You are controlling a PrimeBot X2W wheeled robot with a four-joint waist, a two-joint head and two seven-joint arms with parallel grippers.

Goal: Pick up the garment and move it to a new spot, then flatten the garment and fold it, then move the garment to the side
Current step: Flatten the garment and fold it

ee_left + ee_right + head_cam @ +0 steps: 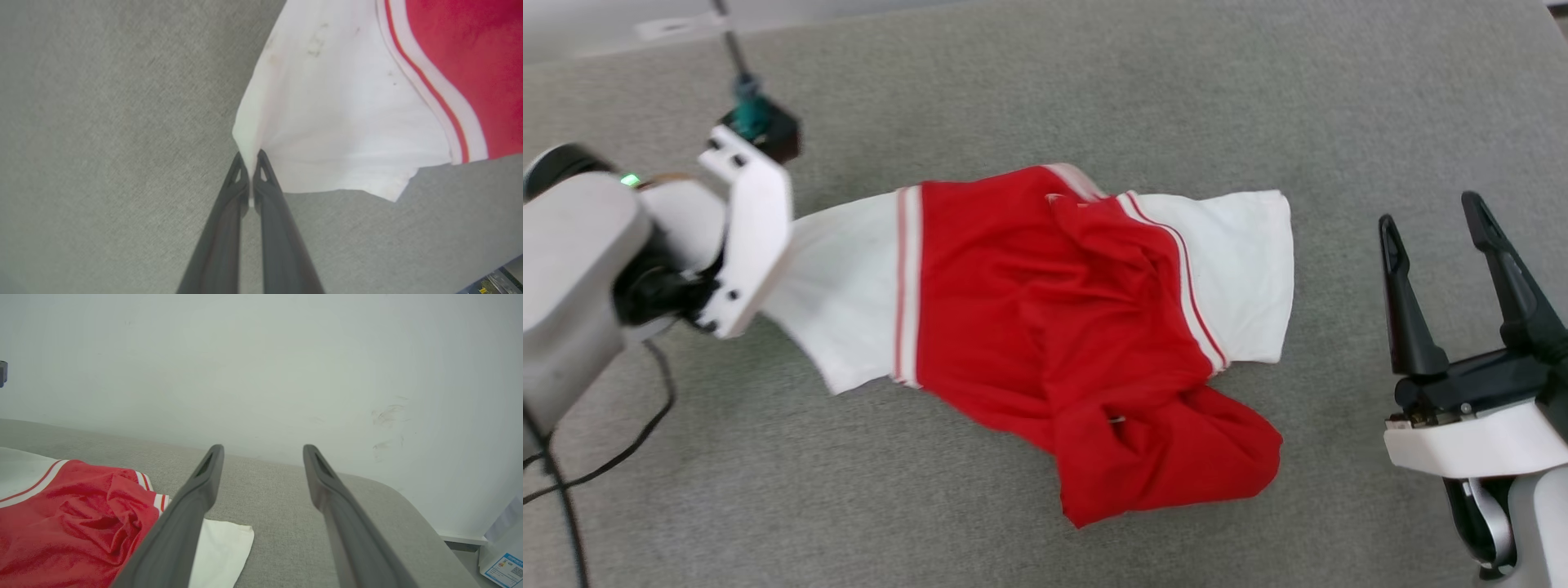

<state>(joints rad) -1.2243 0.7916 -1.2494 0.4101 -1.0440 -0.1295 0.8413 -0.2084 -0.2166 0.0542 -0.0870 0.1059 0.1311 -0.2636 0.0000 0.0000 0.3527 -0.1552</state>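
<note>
Dark fingers of the left gripper (250,161) are clenching the white sleeve edge of the crumpled red jersey T-shirt (1045,327), which is lying sleeve-to-sleeve on the grey fabric surface (1258,98) and stretching rightward. The right gripper (1429,208) is hovering spread wide, near the far sleeve.

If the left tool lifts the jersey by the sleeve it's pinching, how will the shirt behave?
The garment is probably floppy: it lies crumpled in soft folds, so its body would likely hang and trail below the left tool. It looks like light, thin cloth. The pinch takes the white sleeve by its edge, so it might slip if the grey surface drags.
</note>
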